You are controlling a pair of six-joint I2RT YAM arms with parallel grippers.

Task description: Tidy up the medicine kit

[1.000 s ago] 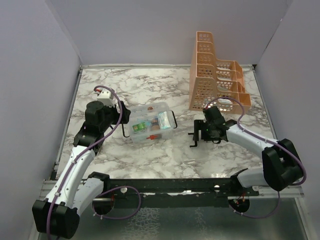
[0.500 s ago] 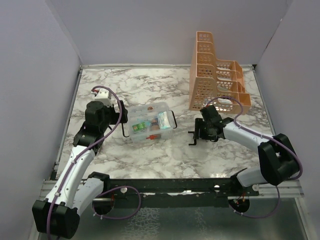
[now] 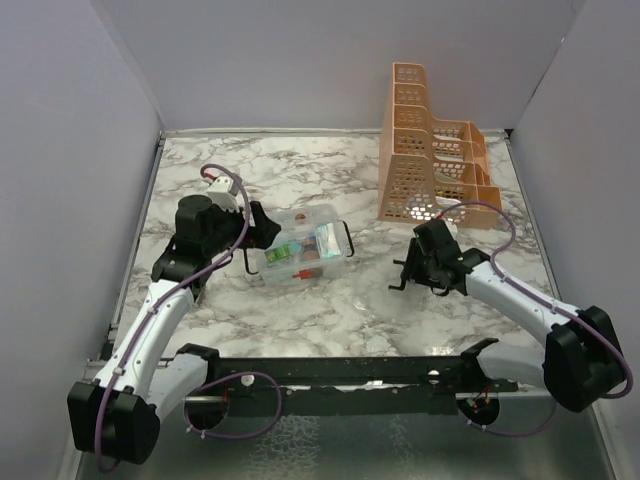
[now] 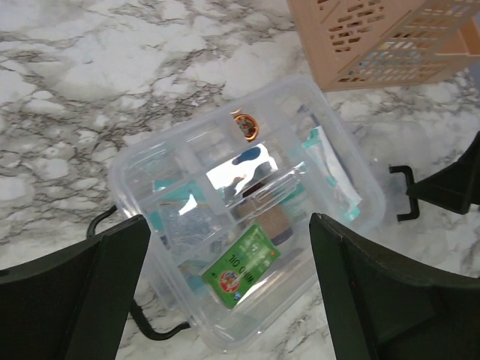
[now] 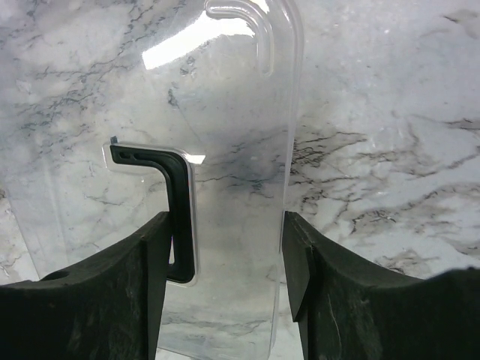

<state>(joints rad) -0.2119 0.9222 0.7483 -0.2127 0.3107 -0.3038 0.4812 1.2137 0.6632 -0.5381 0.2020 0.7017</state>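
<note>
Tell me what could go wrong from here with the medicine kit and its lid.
1. The right gripper pinches the clear lid between its black clip and one edge, so it may slip or twist out.
2. The left gripper hangs open astride the uncovered medicine kit. Descending or closing could shove or tip it and spill contents such as the green packet.
3. A finger may snag the black clip beside the kit.
</note>
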